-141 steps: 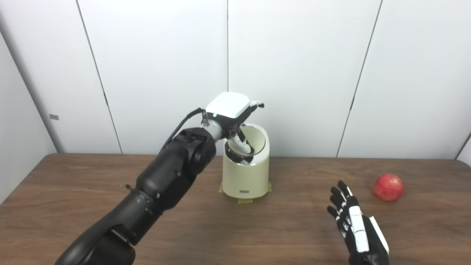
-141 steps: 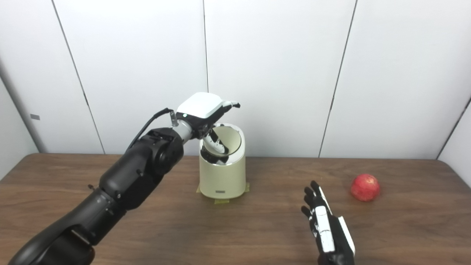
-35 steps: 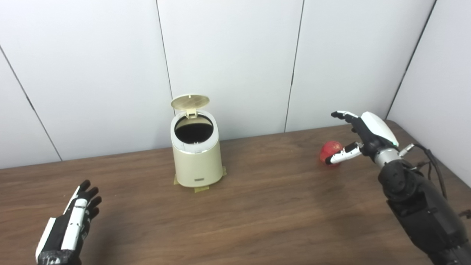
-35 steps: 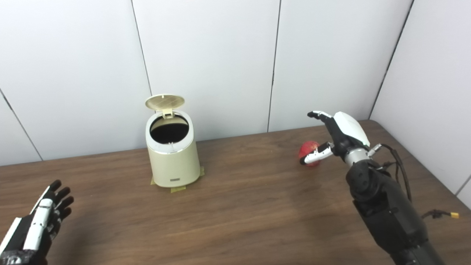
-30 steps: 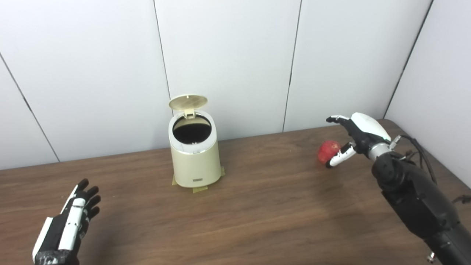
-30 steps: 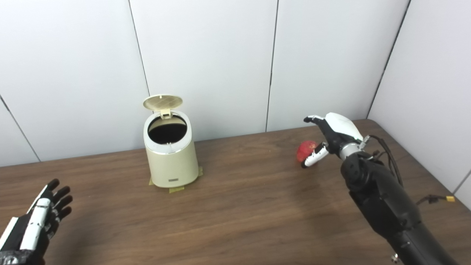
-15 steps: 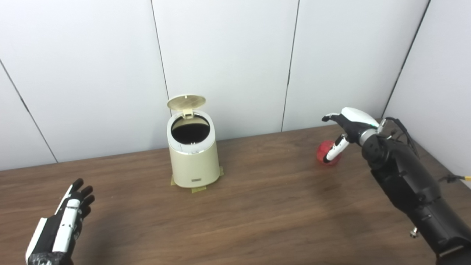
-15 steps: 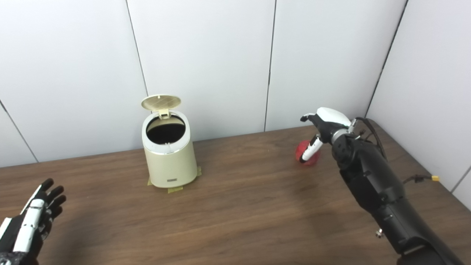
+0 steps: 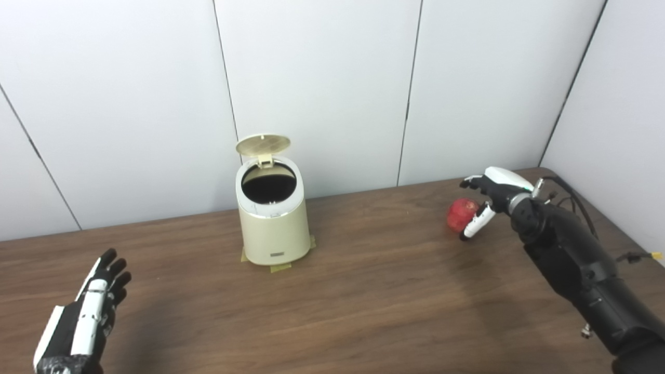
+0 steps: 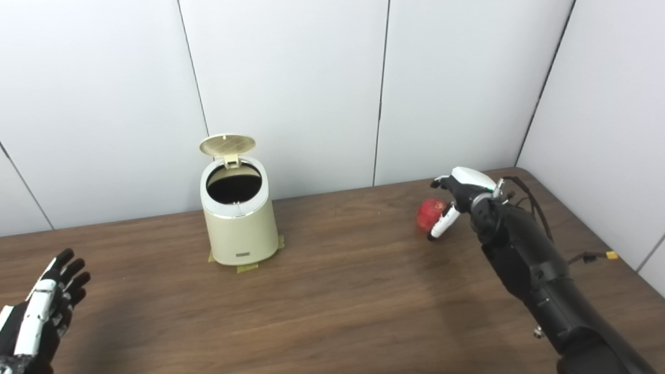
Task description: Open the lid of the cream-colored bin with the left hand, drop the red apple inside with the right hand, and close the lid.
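Beside apple [image 9: 462, 214], right robot hand [image 9: 491, 193] open, lid [image 9: 262, 144] up

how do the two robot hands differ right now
The left hand hovers over the near left of the brown wooden table, far from the cream-colored bin; the right hand reaches around the red apple. The left is near nothing; the right's fingers flank the apple, not yet closed. Both are open.

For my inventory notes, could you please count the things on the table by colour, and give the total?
Cream: 1, the bin, its lid open
Red: 1, the apple, beside the right hand
Total: 2
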Tool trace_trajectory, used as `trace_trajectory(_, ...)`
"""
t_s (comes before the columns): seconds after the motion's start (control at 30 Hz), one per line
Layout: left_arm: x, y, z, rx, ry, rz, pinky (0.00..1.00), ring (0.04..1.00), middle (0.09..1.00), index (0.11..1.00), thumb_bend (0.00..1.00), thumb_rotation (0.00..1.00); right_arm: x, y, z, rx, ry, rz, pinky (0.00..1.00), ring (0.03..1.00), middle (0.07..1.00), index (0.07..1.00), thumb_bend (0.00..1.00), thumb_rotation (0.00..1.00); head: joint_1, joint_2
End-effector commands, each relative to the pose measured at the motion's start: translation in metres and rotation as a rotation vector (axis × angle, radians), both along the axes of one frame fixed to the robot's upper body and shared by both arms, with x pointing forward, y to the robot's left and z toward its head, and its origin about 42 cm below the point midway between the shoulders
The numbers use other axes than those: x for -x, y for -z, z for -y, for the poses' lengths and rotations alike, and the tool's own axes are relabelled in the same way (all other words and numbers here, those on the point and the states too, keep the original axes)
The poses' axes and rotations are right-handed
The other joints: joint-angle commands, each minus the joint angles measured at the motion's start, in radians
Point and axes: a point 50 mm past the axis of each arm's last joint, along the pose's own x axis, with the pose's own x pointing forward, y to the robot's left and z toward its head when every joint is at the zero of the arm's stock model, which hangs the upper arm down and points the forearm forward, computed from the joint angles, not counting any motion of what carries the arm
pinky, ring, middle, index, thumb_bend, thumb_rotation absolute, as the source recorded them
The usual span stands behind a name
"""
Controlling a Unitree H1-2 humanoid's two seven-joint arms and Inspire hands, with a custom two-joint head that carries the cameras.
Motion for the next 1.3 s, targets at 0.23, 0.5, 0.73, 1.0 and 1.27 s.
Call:
trace_trajectory(0.23, -0.003, -0.021, 0.000, -0.042, 0.013, 0.069, 0.99, 0.960, 0.974, 1.000, 0.25, 0.96, -0.011, -0.028, 0.012, -0.019, -0.045, 0.147, 0.62, 0.760, 0.849, 0.855, 0.89, 0.11, 0.006, 0.003)
trace_trajectory(0.5, -0.002, -0.025, 0.003, -0.032, 0.020, 0.076, 0.99, 0.962, 0.973, 1.000, 0.24, 0.91, -0.010, -0.022, 0.009, -0.030, -0.044, 0.156, 0.61, 0.699, 0.782, 0.846, 0.88, 0.07, 0.011, 0.005)
trace_trajectory(0.73, -0.002, -0.026, 0.005, -0.031, 0.020, 0.078, 1.00, 0.962, 0.974, 1.000, 0.25, 0.89, -0.010, -0.020, 0.007, -0.039, -0.038, 0.172, 0.60, 0.699, 0.779, 0.832, 0.86, 0.05, 0.012, 0.005)
trace_trajectory(1.0, -0.001, -0.028, 0.006, -0.040, 0.029, 0.079, 1.00, 0.973, 0.982, 1.000, 0.24, 0.89, -0.010, -0.017, 0.004, -0.068, -0.034, 0.191, 0.61, 0.705, 0.777, 0.792, 0.86, 0.04, 0.016, 0.007)
trace_trajectory(1.27, 0.001, -0.031, 0.003, -0.022, 0.019, 0.085, 0.97, 0.977, 0.987, 1.000, 0.21, 0.91, -0.009, -0.015, 0.005, -0.117, 0.006, 0.170, 0.58, 0.641, 0.692, 0.707, 0.81, 0.03, 0.018, 0.012)
